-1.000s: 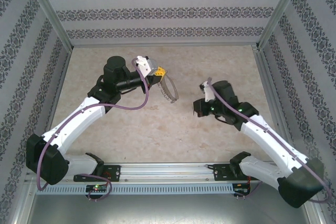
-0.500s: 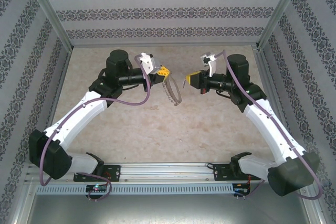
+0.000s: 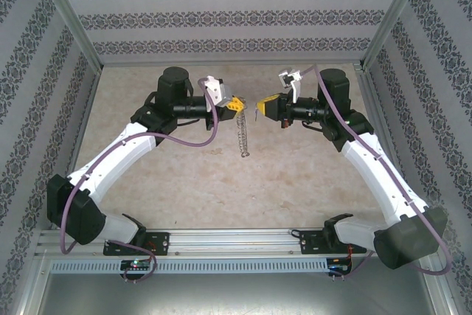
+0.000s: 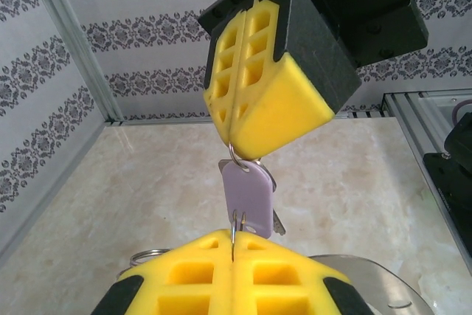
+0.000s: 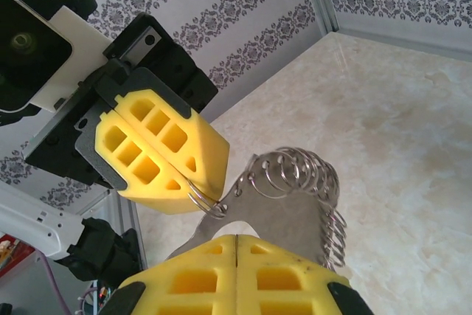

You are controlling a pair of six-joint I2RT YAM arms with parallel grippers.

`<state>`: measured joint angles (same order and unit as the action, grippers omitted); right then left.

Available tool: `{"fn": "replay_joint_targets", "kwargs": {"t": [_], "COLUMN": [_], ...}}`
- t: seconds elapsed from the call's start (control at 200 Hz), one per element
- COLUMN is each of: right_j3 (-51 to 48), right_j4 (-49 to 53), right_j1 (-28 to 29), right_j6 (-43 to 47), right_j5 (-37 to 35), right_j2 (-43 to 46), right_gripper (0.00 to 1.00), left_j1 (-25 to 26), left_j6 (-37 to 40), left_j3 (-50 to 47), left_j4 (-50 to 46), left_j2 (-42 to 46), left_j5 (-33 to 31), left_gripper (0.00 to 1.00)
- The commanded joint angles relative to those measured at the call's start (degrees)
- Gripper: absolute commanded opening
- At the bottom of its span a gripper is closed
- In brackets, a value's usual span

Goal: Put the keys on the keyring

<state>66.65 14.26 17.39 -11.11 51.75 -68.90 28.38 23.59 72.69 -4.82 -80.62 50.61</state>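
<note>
Two-arm threading, contact stage. The left gripper [image 3: 237, 104] is clenched on the rim of the keyring [image 3: 241, 135]; in its own wrist view a thin wire runs straight down into the seam between its yellow pads [image 4: 184, 285]. The right gripper [image 3: 260, 106] faces it tip to tip and is likewise clamped, pinching the small wire loop at the top of the key [image 4: 248, 193]. From that loop the pale lilac tag hangs flat, with the dark metal blade peeking out behind its lower right corner.

Position of the parts: the tag hangs close at the right fingertips, with an open gap between it and the left pads and the wire held there. The keyring hangs below the left fingertips, edge-on to the overhead camera and clear of the table [image 3: 184, 182]; from the right wrist its silvery fringe [image 5: 295, 171] fans out beside the left pads.

Progress — both pieces are lifted and brought together, so pick-up and alignment look finished. Whether the key's loop has caught the hoop cannot be told; the threading itself is judged outstanding, and neither grip is ready to be let go.
</note>
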Motion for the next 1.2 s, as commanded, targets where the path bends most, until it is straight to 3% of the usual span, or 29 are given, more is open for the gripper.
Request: {"fn": "replay_joint_targets", "kwargs": {"t": [0.0, 0.625, 1.194], "right_j3": [1.86, 1.35, 2.34], "right_j4": [-1.84, 1.84, 0.88], "right_j1": [0.58, 7.56, 8.64], "right_j6": [0.95, 6.36, 6.54], "right_j5": [0.51, -11.57, -12.41], "right_j2": [0.0, 2.12, 1.66], "right_gripper": [0.0, 0.0, 0.0], "left_j1": [1.11, 2.45, 3.16], "left_j6": [1.8, -0.47, 0.1], "left_j3": [3.19, 6.85, 7.63], "left_j4": [-1.3, -5.28, -6.18], "left_j2": [-0.68, -2.42, -2.88], "left_j5": [1.94, -2.0, -1.94], "left_gripper": [0.0, 0.0, 0.0]}}
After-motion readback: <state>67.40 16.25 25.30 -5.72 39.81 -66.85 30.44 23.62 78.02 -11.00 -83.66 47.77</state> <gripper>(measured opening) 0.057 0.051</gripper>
